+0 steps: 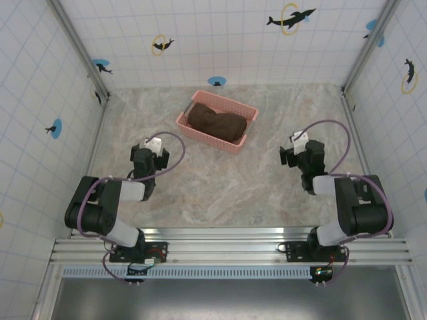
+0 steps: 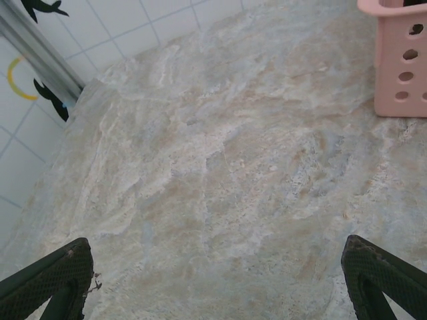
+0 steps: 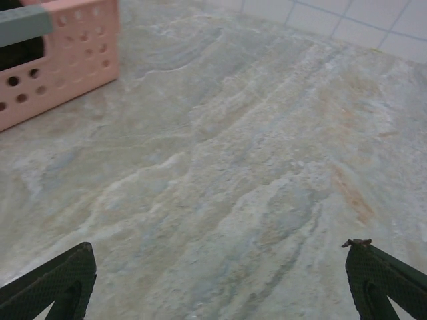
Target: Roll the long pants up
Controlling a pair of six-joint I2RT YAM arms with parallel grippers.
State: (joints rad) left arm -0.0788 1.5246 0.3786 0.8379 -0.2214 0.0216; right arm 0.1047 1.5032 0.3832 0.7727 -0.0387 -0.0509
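The long pants (image 1: 216, 123) lie bunched as a dark brown heap inside the pink basket (image 1: 248, 133) at the back middle of the table. A corner of that basket (image 2: 400, 60) shows at the upper right of the left wrist view, and its perforated side (image 3: 60, 60) at the upper left of the right wrist view. My left gripper (image 1: 152, 148) hovers open to the basket's left and nearer me, nothing between its fingertips (image 2: 57, 273). My right gripper (image 1: 297, 147) is open too, right of the basket, its fingertips (image 3: 383, 277) spread wide over bare table.
The marbled table top (image 1: 220, 187) spreads between the two arms. Tiled walls with dolphin stickers (image 1: 290, 19) enclose the table on three sides, with metal corner posts (image 1: 77, 43) at the back corners.
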